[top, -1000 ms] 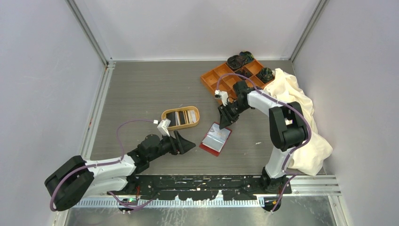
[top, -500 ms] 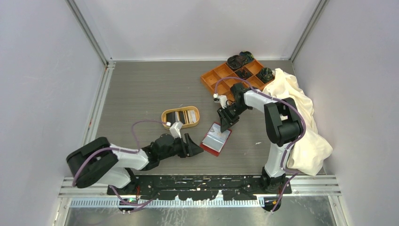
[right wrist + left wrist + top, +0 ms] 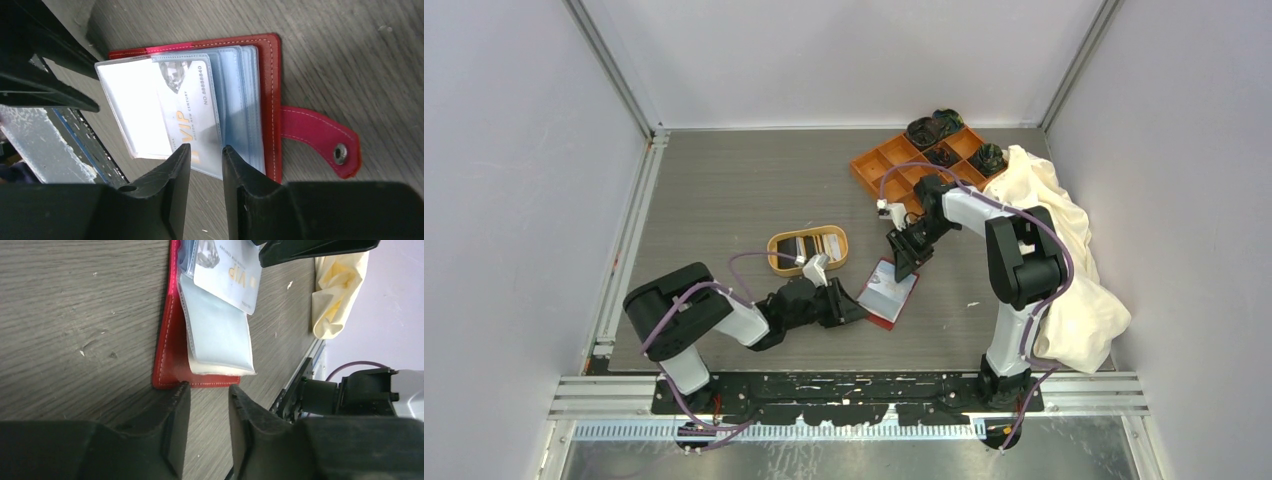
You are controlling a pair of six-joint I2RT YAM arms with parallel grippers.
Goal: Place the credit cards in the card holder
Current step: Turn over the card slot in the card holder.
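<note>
The red card holder (image 3: 887, 297) lies open on the table, its clear blue-tinted sleeves fanned. A white VIP credit card (image 3: 192, 107) sits partly in a sleeve and sticks out toward my right gripper (image 3: 205, 150). That gripper hovers just over the card's free edge with its jaws a little apart and nothing pinched. My left gripper (image 3: 207, 390) is open at the holder's (image 3: 172, 355) near red edge, and one fingertip (image 3: 181, 390) touches it. More credit cards (image 3: 809, 247), black, white and tan, lie in the oval dish.
The oval tan dish (image 3: 776, 262) stands left of the holder. An orange compartment tray (image 3: 886, 160) with dark items is at the back right. A cream cloth (image 3: 1064, 250) is heaped along the right side. The holder's snap tab (image 3: 320, 137) lies flat on the table.
My left arm has swung right, from beside the dish to the holder's near edge. My right gripper has shifted slightly over the holder, and a clear sleeve now stands lifted.
</note>
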